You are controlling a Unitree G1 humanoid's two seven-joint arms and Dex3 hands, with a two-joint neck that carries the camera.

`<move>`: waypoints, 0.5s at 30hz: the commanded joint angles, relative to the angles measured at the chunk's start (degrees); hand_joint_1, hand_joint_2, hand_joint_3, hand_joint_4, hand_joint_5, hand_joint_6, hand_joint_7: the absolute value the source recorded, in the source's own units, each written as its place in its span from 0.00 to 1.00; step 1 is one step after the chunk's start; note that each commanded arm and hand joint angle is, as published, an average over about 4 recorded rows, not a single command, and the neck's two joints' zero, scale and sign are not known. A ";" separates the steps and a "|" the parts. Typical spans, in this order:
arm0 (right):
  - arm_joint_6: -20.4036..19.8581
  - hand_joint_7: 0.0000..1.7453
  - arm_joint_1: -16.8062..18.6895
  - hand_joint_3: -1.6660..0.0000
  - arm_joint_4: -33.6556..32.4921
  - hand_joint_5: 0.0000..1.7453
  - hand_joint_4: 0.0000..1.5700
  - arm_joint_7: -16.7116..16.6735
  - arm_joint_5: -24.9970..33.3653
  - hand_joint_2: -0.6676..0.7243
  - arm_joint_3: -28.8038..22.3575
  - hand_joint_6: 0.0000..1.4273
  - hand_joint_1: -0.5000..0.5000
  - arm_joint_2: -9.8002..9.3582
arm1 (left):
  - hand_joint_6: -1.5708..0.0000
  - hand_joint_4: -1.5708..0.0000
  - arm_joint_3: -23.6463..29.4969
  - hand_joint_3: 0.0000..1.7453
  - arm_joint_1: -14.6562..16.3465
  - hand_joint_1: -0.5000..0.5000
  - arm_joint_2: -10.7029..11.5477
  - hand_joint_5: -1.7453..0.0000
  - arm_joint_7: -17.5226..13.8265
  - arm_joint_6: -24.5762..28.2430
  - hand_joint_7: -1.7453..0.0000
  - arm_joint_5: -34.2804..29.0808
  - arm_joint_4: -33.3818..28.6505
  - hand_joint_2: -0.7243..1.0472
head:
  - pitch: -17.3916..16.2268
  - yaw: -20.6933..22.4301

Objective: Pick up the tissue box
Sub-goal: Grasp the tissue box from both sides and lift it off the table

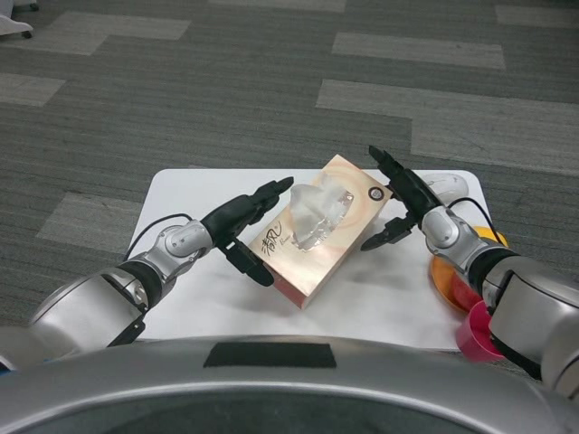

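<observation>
The tissue box (pixel 303 258) is a long peach and copper carton with clear plastic and tissue puffing from its top slot. It lies slantwise over the middle of the white table (pixel 185 194), casting a shadow under its near end. My left hand (pixel 242 222) presses its fingers against the box's left long side. From the other side, my right hand (pixel 394 197) presses on the box's far right end, fingers spread above and below the corner. The box is squeezed between the two hands.
An orange plate (pixel 443 274) and a pink cup (pixel 475 333) sit at the table's right edge, under my right forearm. A white rounded object (pixel 450 186) lies at the back right corner. Grey carpet surrounds the table.
</observation>
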 commanded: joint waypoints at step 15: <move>-1.22 0.00 0.66 0.86 -6.43 0.17 0.24 1.29 -0.13 0.27 -2.67 0.00 0.04 0.52 | 1.00 0.93 2.24 0.05 1.22 1.00 -0.12 1.00 -1.07 -1.11 1.00 -3.91 -1.80 0.65 | 0.27 -0.25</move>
